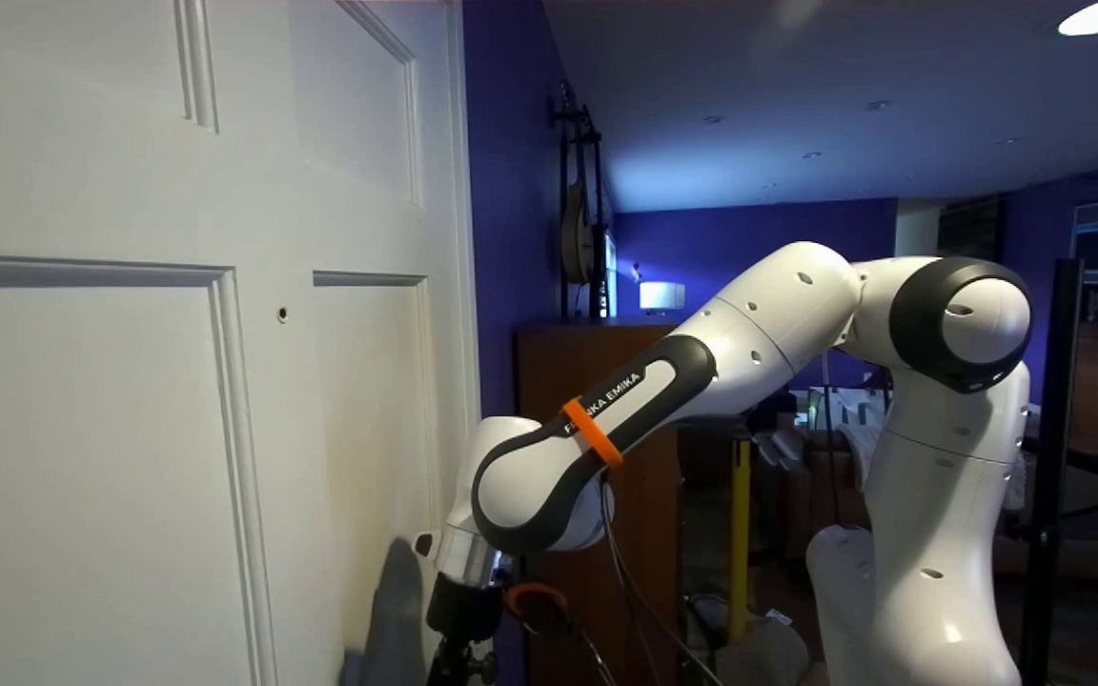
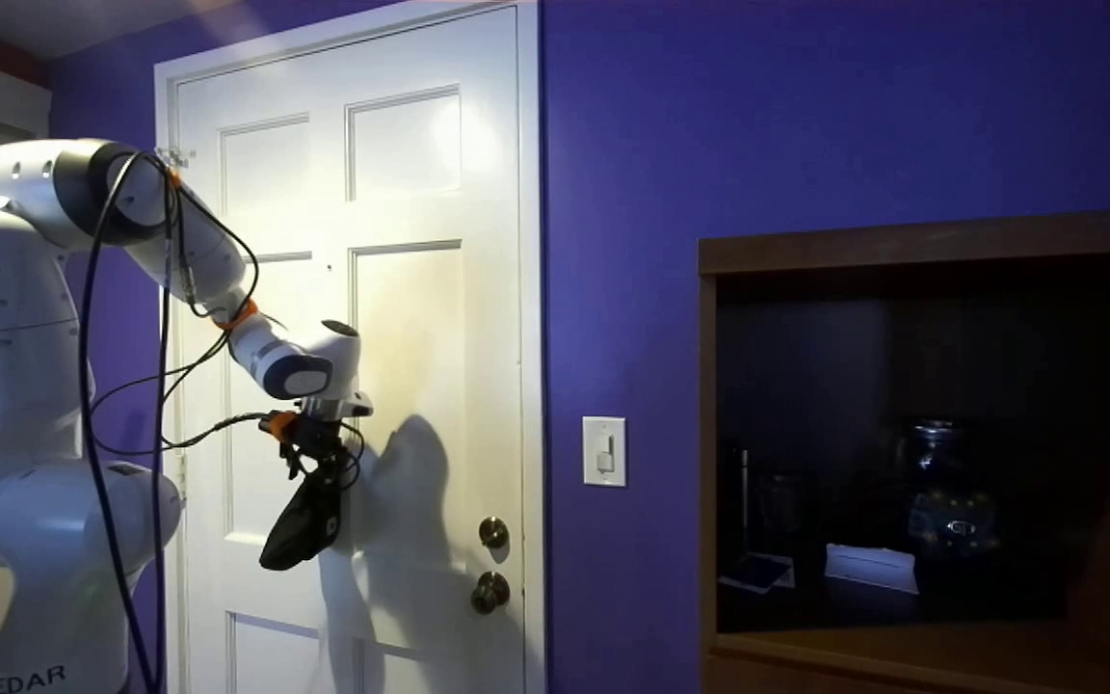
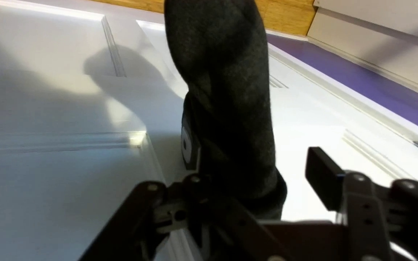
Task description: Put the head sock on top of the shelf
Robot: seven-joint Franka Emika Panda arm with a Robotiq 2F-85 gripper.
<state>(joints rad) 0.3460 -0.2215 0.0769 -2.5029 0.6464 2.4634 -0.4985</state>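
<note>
Jaws apart, the black gripper [image 3: 259, 181] hangs before a white panelled door [image 2: 410, 328], a floppy black cloth head sock [image 2: 300, 528] dangling below, seemingly hooked on one side and unpinched; a brisk swing toward the boxy dark-brown wooden shelf [image 2: 931, 245] could shake it loose.

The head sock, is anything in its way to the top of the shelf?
Nothing visible blocks it. In an exterior view, door knobs show between the head sock and the shelf, but well below the shelf's top, so lifting first should probably clear them.
</note>
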